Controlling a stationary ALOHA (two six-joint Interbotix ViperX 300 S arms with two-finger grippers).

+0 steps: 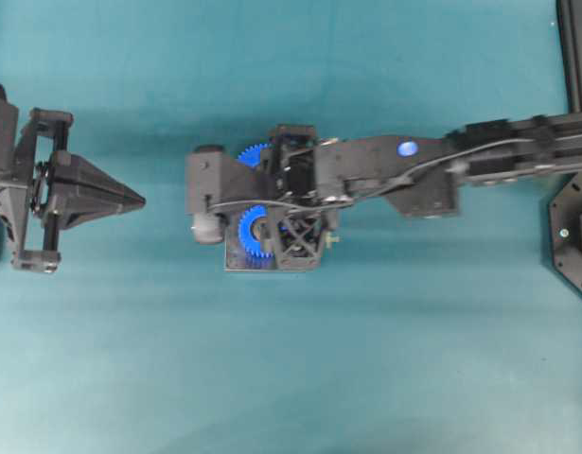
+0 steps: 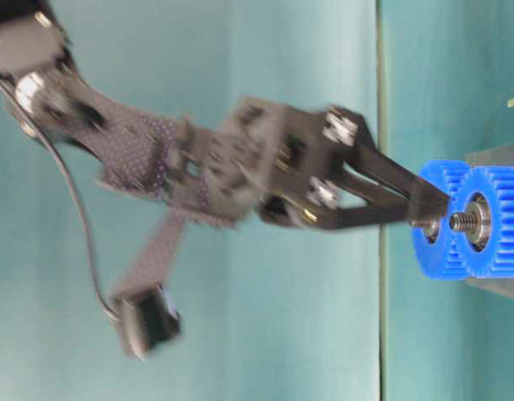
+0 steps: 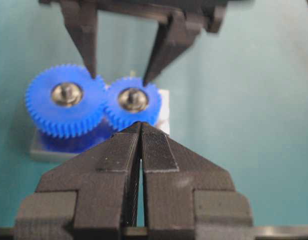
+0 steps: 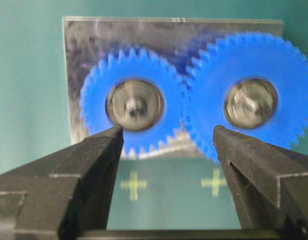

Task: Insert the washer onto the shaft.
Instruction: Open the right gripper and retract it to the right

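Observation:
Two meshed blue gears, a smaller one and a larger one, stand on a metal plate. A silver ring that looks like the washer lies round the shaft at the smaller gear's hub. My right gripper hangs open just above the gears, empty, its fingertips close to the gear faces. My left gripper is shut on nothing. It points at the gears from the left side of the table, well apart from them.
Yellow crosses mark the teal mat to the right of the plate. Black frame parts stand at the right edge of the overhead view. Open mat lies between my left gripper and the plate.

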